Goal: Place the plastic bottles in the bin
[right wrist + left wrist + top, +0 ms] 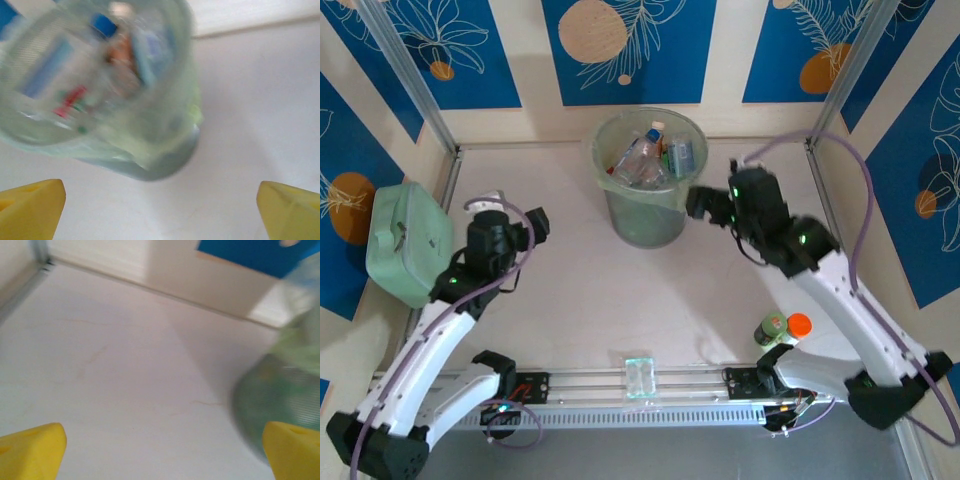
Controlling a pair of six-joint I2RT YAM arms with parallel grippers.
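Pale green bin (645,222), clear blue-labelled bottles (640,160), mint box (405,240) (blue leaf-patterned walls (660,55))

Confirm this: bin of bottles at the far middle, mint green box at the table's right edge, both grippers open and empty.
Wrong side: the top view shows the mint green box at the left edge. The bin holding bottles stands far middle, and the left gripper and right gripper are open and empty.

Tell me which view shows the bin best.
The top external view: the whole bin, sharp, bottles inside. The right wrist view shows it near but blurred; the left wrist view, a blurred part at its right edge.
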